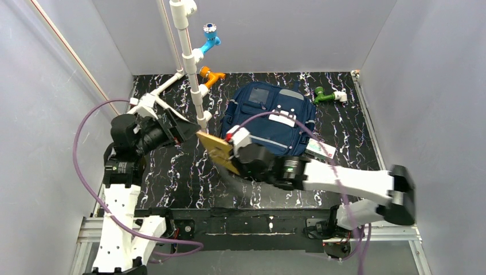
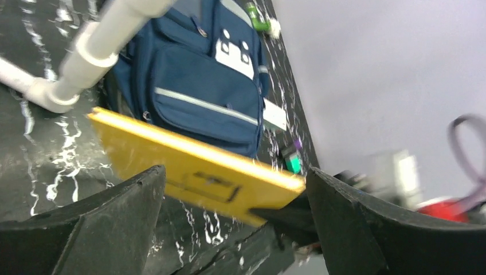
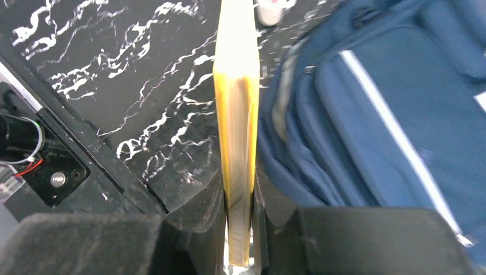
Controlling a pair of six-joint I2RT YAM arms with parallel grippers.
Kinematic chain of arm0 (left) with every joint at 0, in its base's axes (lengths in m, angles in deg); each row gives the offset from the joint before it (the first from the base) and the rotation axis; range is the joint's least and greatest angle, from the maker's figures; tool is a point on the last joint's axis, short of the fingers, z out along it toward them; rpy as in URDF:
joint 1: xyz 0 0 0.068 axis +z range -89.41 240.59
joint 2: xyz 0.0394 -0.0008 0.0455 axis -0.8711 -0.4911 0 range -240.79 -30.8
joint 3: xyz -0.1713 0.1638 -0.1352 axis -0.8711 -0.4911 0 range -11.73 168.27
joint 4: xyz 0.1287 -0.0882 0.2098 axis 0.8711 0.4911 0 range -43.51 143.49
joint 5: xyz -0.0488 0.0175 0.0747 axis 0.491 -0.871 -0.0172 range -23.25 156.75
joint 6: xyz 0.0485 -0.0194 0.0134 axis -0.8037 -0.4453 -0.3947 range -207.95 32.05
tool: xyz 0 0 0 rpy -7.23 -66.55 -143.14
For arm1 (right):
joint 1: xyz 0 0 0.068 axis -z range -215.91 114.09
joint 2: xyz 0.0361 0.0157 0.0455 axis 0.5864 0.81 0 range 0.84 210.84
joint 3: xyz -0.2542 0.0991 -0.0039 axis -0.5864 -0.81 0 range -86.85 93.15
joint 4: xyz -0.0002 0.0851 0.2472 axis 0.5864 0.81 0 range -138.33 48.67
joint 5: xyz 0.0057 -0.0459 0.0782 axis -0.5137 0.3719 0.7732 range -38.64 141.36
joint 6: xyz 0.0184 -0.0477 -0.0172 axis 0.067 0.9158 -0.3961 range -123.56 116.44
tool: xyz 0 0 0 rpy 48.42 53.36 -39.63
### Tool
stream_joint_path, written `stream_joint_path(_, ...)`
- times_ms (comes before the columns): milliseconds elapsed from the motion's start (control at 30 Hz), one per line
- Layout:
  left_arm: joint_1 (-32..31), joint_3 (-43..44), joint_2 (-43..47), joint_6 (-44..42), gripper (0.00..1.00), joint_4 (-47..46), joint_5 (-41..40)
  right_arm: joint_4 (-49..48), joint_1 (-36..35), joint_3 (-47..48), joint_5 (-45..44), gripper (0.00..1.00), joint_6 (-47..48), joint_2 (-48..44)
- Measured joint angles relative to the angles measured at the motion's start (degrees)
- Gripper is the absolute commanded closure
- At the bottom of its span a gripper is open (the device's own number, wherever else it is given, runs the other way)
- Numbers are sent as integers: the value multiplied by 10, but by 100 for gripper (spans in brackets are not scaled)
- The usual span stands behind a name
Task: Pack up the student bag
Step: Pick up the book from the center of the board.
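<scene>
Fingers (image 3: 198, 215) of the right hand (image 3: 239, 197) are clamping both faces of a thin yellow book (image 3: 236, 86) and holding it edge-up, clear of the black marbled tabletop (image 1: 172, 177). Gripping it by one end like this is keeping the free end pointing left, toward the left hand, and I judge that suits sliding it into a narrow opening.

Just beside the book the student bag (image 1: 269, 117) is lying flat in the middle of the far half of the tabletop, front pockets facing up. Pale lining seems to be showing along its near edge, so the main compartment is probably gaping toward the book, though I cannot be sure.

Across from it, the left hand (image 2: 234, 172) is hanging with its fingers spread wide and gripping nothing. It is pointing at the book's broad cover, perhaps waiting to steady the book or the bag.

Further out, a white pipe stand (image 1: 192, 63) is rising beside the bag, and a white card (image 1: 320, 150) is lying against the bag's right side.

Nothing is reading clearly as writing. The book's cover is carrying a dark mark (image 2: 209, 186) too blurred to make out, and the bag's white patch (image 2: 234, 57) is showing only black dots.
</scene>
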Motion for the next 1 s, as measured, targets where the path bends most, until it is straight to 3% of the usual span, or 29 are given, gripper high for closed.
stream_joint_path(200, -141, -75, 0, -53, 11, -94, -5, 179, 0, 12, -81, 99, -16, -193)
stream_joint_path(400, -358, -76, -74, -153, 18, -149, -108, 304, 2, 21, -202, 99, -43, -273)
stream_joint_path(533, -389, -80, -119, -154, 19, -170, -164, 319, 4, 22, -253, 99, -41, -279)
stream_joint_path(633, -389, -92, -115, -80, 9, -189, -208, 291, 4, 16, -262, 99, -31, -261)
stream_joint_path(700, -389, -90, -114, 20, 6, -183, -227, 257, 4, 4, -254, 99, -9, -249)
stream_joint_path(833, -388, -90, -118, 232, 3, -174, -214, 181, 3, -43, -212, 99, 62, -242)
stream_joint_path(1000, -388, -89, -110, 416, 7, -178, -203, 118, 4, -68, -158, 99, 159, -235)
